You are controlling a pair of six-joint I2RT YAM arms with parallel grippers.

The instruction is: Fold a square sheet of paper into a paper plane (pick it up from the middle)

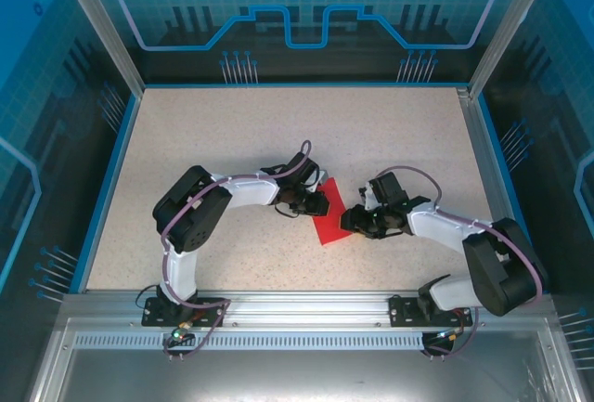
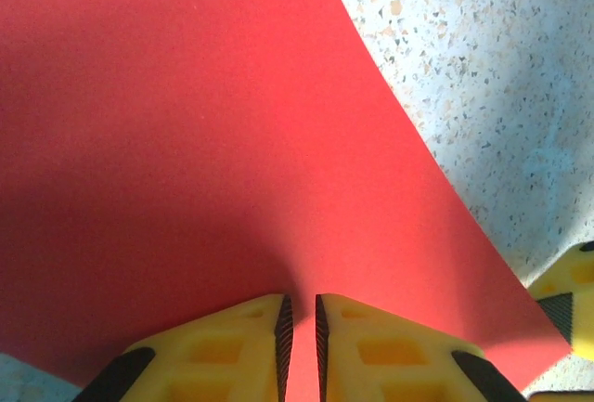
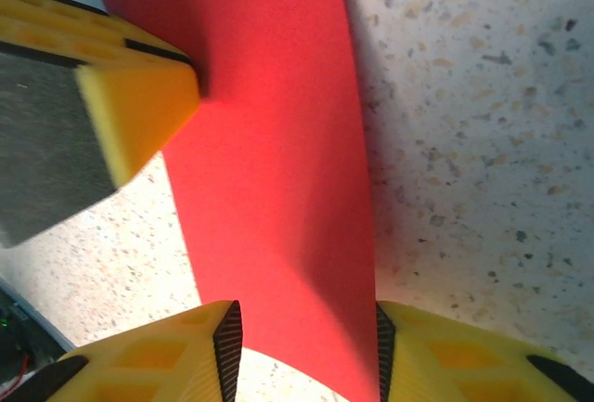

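Observation:
The square sheet of red paper lies between my two grippers at mid-table, bent and partly raised off the surface. My left gripper stands on the paper well inside its edge. Its jaws are drawn almost together with a thin red strip between them. In the top view the left gripper is at the paper's upper left. My right gripper is at its right side. The right gripper is open, and the paper passes between its fingers. A left finger rests on the sheet's far end.
The speckled tabletop is bordered by a blue rim and aluminium posts. A metal rail carrying both arm bases runs along the near edge. A right finger shows at the paper's corner in the left wrist view.

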